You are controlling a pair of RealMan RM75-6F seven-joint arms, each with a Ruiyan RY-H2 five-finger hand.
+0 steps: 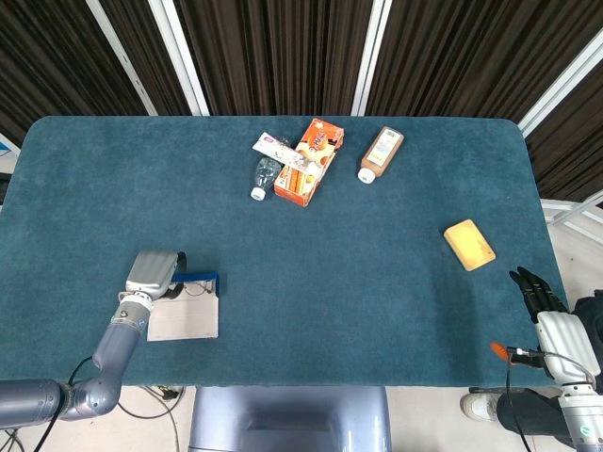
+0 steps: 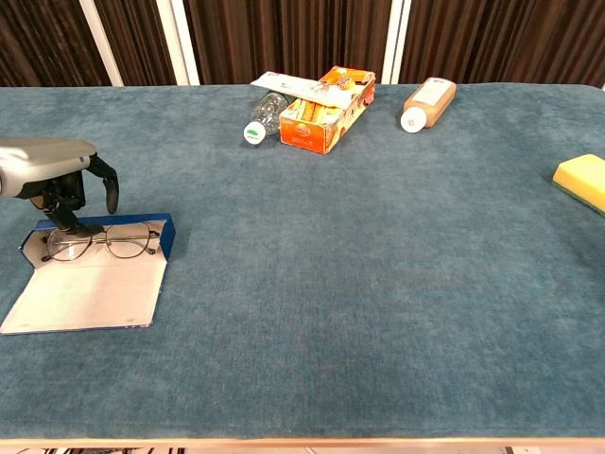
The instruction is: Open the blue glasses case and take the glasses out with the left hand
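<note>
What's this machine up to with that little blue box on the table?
It is fetching a pair of glasses. The blue glasses case lies open near the table's front left corner, with the glasses inside along its back edge. The robot's left hand hangs right over them, fingers pointing down at the frame, but hasn't lifted them out. The right hand sits idle off the table's right edge. A box, bottles and a yellow sponge lie untouched further away.
</note>
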